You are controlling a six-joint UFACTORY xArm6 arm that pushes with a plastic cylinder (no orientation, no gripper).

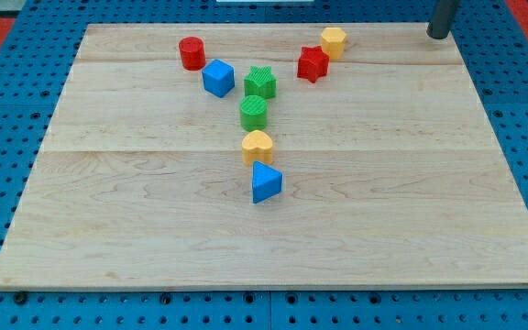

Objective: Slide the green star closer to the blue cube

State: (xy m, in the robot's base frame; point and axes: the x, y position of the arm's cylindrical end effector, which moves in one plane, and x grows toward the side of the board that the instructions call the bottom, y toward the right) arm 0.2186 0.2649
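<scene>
The green star [260, 82] sits on the wooden board [383, 202] near the view's top middle. The blue cube [218, 78] lies just to its left, a small gap apart. My tip [438, 35] is at the view's top right, near the board's top right corner, far to the right of both blocks and touching none.
A red cylinder [191, 53] is left of and above the blue cube. A green cylinder [254, 113] lies just below the star, then a yellow heart [258, 147] and a blue triangle [265, 182]. A red star [313, 64] and a yellow hexagon [334, 42] are right of the green star.
</scene>
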